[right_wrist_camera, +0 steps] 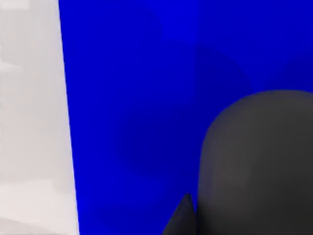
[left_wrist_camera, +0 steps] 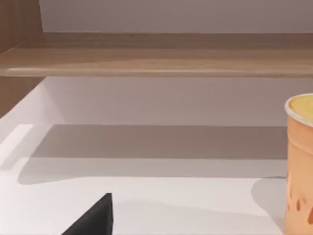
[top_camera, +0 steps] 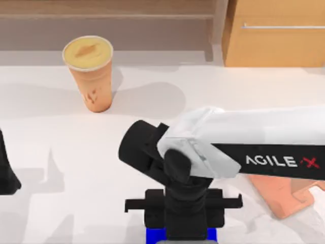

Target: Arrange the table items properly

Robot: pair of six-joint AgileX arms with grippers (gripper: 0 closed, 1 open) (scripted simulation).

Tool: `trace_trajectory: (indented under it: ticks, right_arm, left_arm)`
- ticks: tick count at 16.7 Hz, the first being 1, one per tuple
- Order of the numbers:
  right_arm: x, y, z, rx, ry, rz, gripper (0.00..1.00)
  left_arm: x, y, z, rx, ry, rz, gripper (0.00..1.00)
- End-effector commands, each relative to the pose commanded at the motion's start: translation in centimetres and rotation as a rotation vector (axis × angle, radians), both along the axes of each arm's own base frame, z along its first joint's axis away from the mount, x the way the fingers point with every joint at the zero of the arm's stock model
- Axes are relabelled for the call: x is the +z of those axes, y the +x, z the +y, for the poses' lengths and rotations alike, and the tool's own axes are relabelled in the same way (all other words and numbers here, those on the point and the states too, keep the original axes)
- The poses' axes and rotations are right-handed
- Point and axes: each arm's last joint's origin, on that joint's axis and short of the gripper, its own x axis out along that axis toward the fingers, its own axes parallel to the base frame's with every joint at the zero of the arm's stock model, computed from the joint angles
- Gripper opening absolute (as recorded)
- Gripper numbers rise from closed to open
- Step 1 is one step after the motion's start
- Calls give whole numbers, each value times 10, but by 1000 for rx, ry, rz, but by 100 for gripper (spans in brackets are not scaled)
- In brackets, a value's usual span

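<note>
- At the near edge of the bench (top_camera: 61,168), the right end effector (top_camera: 183,223) is lowered over the blue mat (top_camera: 152,235), of which a thin strip is seen under the wrist in the top view.
- From the right wrist view, the dark-grey computer mouse (right_wrist_camera: 259,166) is seen lying on the blue mat, its rounded back close beneath the camera, with one dark fingertip (right_wrist_camera: 182,215) just beside it.
- How far the right end effector is open cannot be told, nor whether the mouse is held.
- The mouse is judged to be light, stiff and smooth-shelled; a hold across its two long sides, near the middle, would likely be the surest, since the domed back could slip from the fingers.
- Toward the far left of the bench, the tall orange cup (top_camera: 91,76) with its yellowish top stands upright, well apart from the mouse; it is also seen in the left wrist view.
- At the left edge, the left end effector (top_camera: 7,175) is parked; its opening cannot be told.
- Under the right arm, part of the rose-gold stand (top_camera: 284,195) is seen on the right side.
</note>
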Motion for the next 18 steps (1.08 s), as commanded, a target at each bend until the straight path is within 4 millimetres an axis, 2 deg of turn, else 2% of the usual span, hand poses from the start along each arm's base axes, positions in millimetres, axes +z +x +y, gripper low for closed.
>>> trace_trajectory:
  ticks: [6, 16, 18]
  right_arm:
    - [0, 0, 0, 0, 0, 0, 98]
    - [0, 0, 0, -1, 1, 0, 100]
    - [9, 9, -1, -51, 32, -9, 100]
  left_arm:
    - [0, 0, 0, 0, 0, 0, 100]
    - [0, 0, 0, 0, 0, 0, 100]
    - [0, 0, 0, 0, 0, 0, 100]
